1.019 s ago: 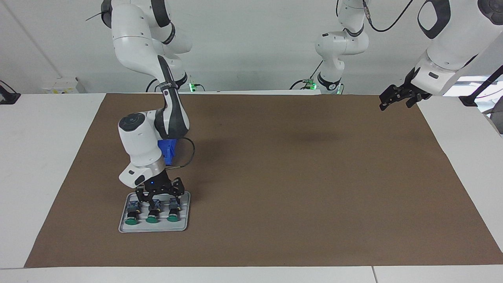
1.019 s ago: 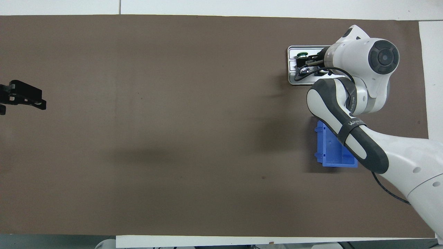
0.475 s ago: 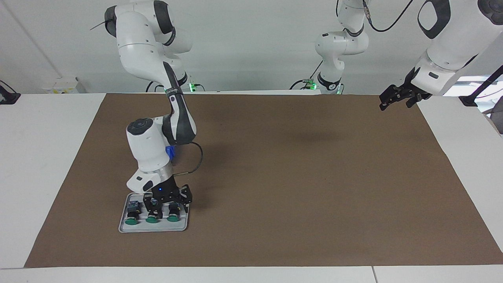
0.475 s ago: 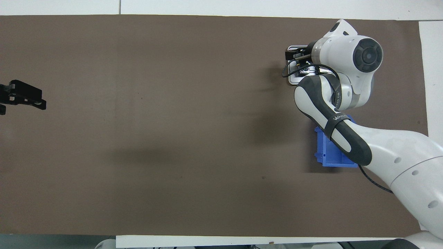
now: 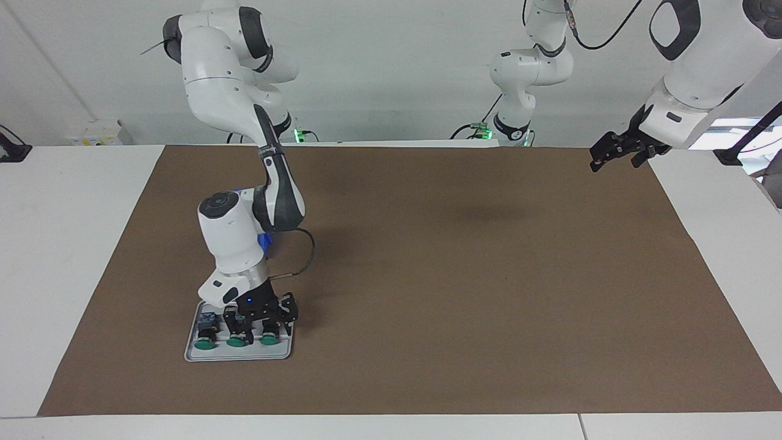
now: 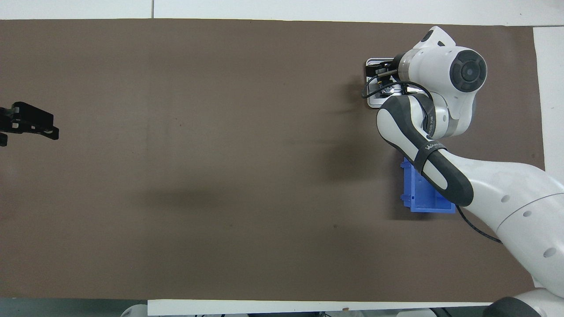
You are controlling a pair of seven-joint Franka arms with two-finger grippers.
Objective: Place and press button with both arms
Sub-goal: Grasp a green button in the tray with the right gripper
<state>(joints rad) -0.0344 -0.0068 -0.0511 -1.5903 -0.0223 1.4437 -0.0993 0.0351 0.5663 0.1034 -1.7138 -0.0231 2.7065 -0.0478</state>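
Three buttons [image 5: 236, 335] in row on grey tray [image 5: 193, 353] at right arm's end: green round caps, black bodies, blue-grey ends. My right gripper [image 5: 259, 333] down over tray, fingers straddling one button; grip I cannot tell. Left gripper [image 5: 616, 153] waits, spread open, over mat's left end.

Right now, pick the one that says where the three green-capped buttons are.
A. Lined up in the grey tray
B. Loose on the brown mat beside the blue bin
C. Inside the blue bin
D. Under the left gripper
A: the facing view shows the three green-capped buttons side by side in the grey tray, with the right gripper down over them; the blue bin lies nearer to the robots, and the left gripper waits raised at its own end.
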